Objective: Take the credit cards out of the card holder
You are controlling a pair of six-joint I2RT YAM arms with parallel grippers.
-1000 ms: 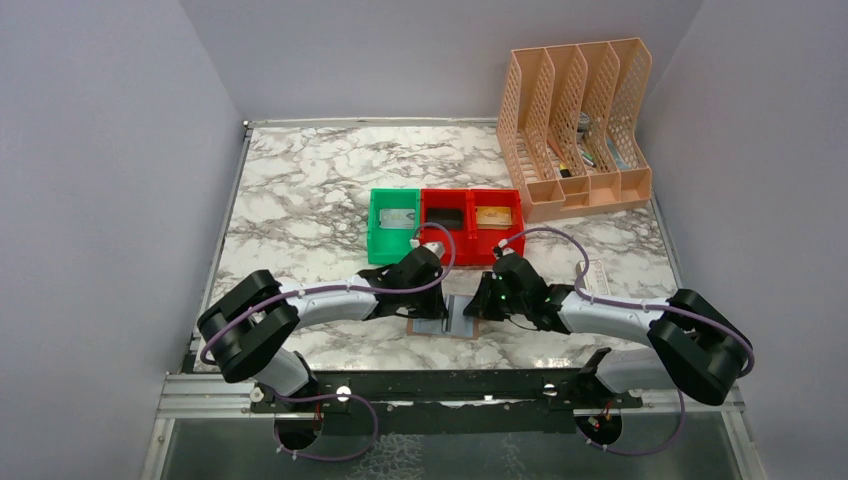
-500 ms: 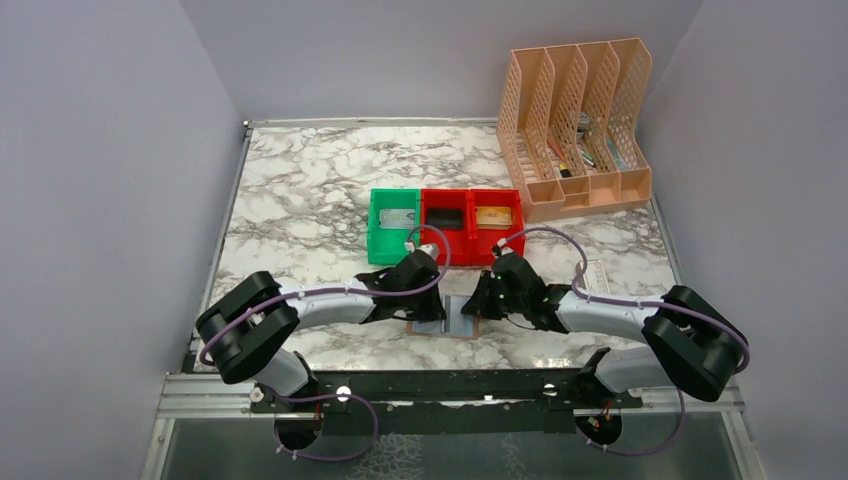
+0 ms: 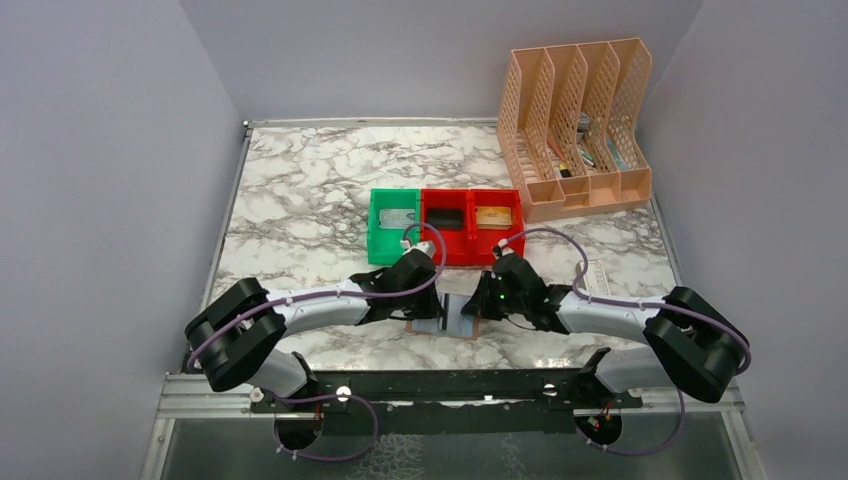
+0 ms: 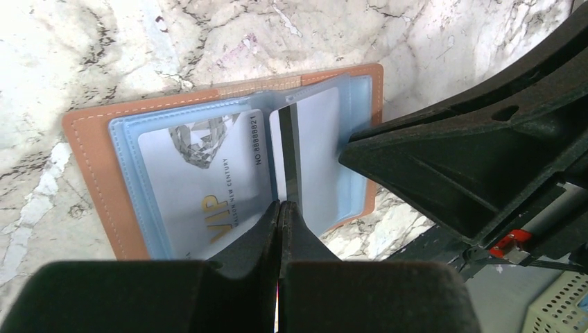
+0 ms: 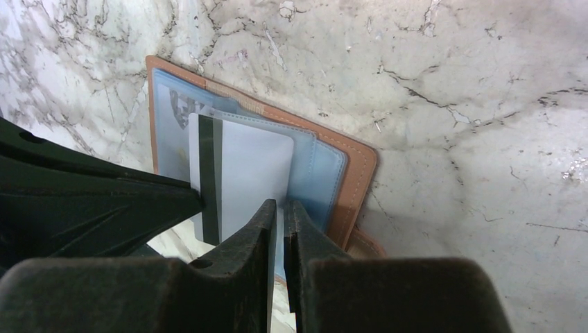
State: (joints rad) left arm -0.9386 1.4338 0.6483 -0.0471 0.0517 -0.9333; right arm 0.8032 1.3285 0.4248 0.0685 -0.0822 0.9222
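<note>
You are working near the front of the marble table (image 3: pixel 300 200), where the open brown card holder (image 4: pixel 87 166) is lying flat. If nothing is pinning it, it could be dragging along with the striped silver card (image 5: pixel 253 163). Your left gripper's (image 4: pixel 280 208) jaws are pressing shut at the stripe, and your right gripper's (image 5: pixel 281 208) are standing a sliver apart over the card — I cannot tell whether either is pinching it.
</note>
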